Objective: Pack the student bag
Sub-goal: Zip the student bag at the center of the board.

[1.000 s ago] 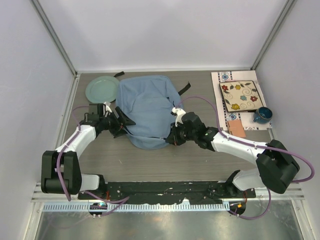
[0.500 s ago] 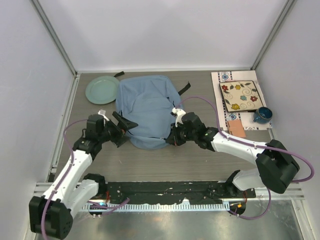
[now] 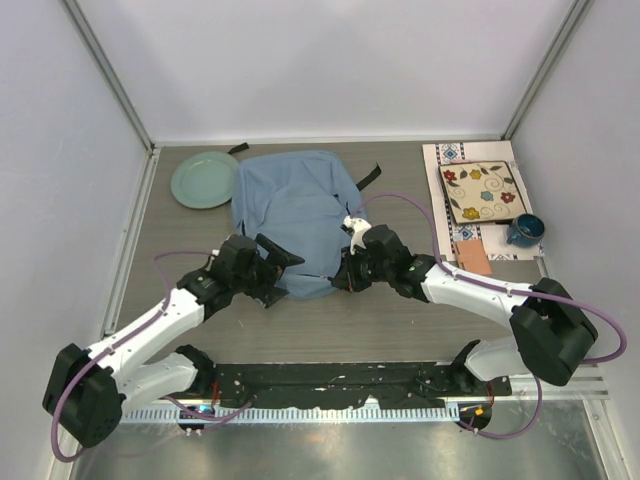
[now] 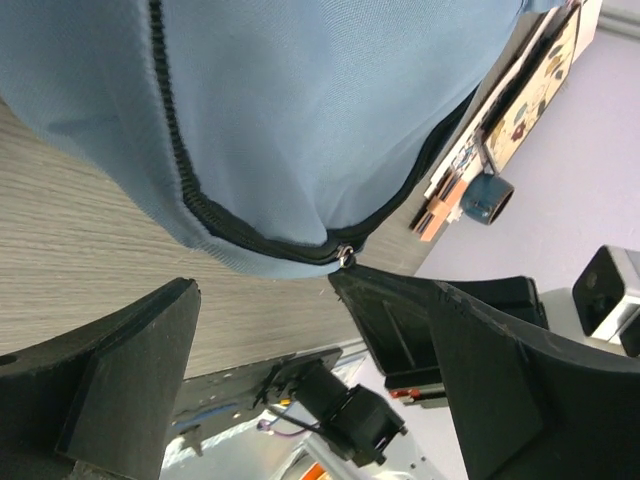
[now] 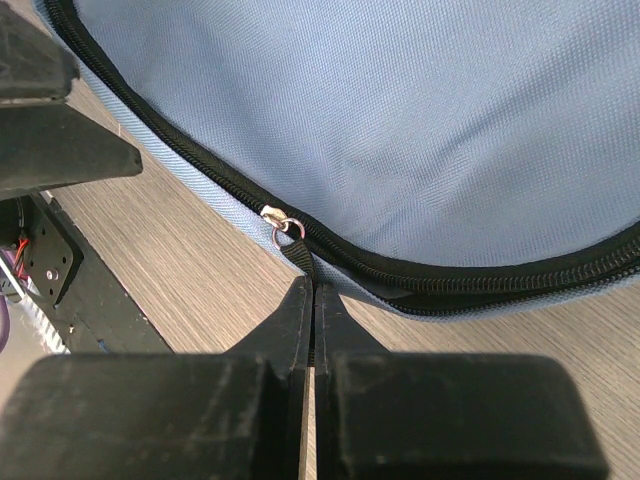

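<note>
Right wrist: we see right tool [image 5: 310, 292] clamped on zip pull [image 5: 293, 250] | bag [image 3: 295, 200] lies on surface [image 3: 400, 320] centre, just beyond both tools | zip runs along its near edge toward left tool [image 3: 281, 270], jaws apart

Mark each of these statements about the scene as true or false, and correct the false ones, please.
1. The right gripper is shut on the zipper pull of the student bag. True.
2. The left gripper is shut on a black strap. False: its jaws stand wide open and hold nothing; it is at the bag's near edge.
3. The green plate lies on the table at the bag's far left corner. True.
4. The blue mug stands on the green plate. False: it stands at the right side of the table, just nearer than the flowered tile.
</note>
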